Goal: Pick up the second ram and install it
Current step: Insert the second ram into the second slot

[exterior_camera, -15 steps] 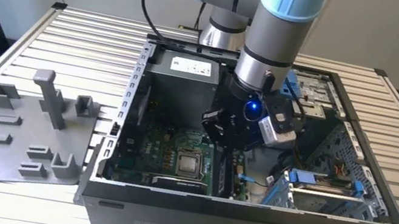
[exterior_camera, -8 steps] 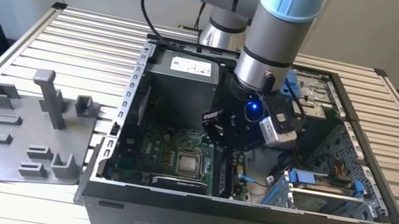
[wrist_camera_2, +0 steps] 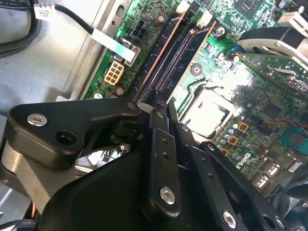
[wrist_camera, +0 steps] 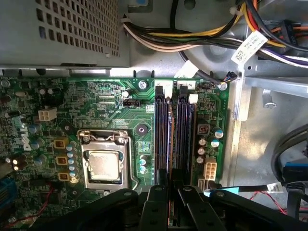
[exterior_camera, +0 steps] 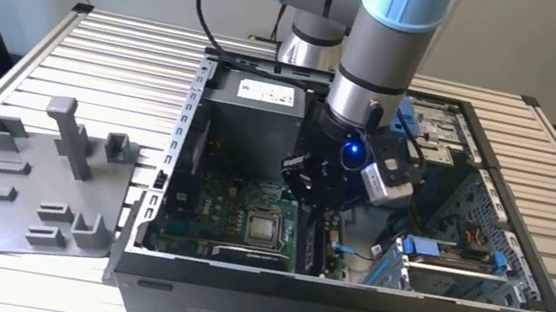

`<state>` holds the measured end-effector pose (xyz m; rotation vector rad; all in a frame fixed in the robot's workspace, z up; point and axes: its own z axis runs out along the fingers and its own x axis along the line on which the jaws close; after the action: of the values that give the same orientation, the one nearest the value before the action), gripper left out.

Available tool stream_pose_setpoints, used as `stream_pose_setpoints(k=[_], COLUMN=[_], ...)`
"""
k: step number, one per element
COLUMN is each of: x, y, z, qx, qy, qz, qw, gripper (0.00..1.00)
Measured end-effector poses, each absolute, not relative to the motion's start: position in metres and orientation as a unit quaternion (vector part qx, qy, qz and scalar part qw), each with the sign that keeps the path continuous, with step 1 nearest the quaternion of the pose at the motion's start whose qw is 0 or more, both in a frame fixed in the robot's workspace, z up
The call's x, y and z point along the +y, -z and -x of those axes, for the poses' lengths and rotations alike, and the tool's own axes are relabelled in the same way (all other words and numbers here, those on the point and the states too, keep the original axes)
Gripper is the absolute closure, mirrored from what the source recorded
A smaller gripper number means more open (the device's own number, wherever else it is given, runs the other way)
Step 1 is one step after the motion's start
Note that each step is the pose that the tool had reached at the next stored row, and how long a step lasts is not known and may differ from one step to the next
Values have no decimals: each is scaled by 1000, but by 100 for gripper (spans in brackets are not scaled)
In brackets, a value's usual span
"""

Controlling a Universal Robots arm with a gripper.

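Jaws [wrist_camera: 169, 185] nearly closed over motherboard [wrist_camera: 110, 103] memory slots; gripping anything: cannot tell; ram orientation hidden.

The green motherboard [wrist_camera: 120, 120] lies flat, with a square metal processor socket [wrist_camera: 103, 161] on it. Beside the socket run two pairs of long black memory slots [wrist_camera: 174, 134] — the black gripper [wrist_camera: 169, 179] hangs just over their near end. Yellow and black cables [wrist_camera: 192, 38] cross above the board.

Access: computer case [exterior_camera: 480, 308] is entered from its open top | Obstacles: gripper [wrist_camera: 168, 180] is flanked by power supply [wrist_camera: 62, 29] and cable bundle [wrist_camera: 202, 36] | Clearance: apparently tight beside memory slots [wrist_camera: 171, 130] | Free: motherboard [wrist_camera: 53, 96] around processor socket [wrist_camera: 103, 163].
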<state>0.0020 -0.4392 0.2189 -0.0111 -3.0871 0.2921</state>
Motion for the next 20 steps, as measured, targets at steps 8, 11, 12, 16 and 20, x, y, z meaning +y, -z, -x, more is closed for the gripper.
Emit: stream_pose_setpoints(k=[8, 11, 12, 16, 20], x=[-439, -439, -439, -439, -439], y=[-214, -212, -211, -211, -210], z=[-2, -2, -2, -2, -2], qx=[-995, -995, -995, -995, -995], qy=[-94, -94, -94, -94, -94], qz=[3, 3, 3, 1, -5], qw=[20, 20, 20, 20, 20], gripper=[85, 85, 85, 85, 85])
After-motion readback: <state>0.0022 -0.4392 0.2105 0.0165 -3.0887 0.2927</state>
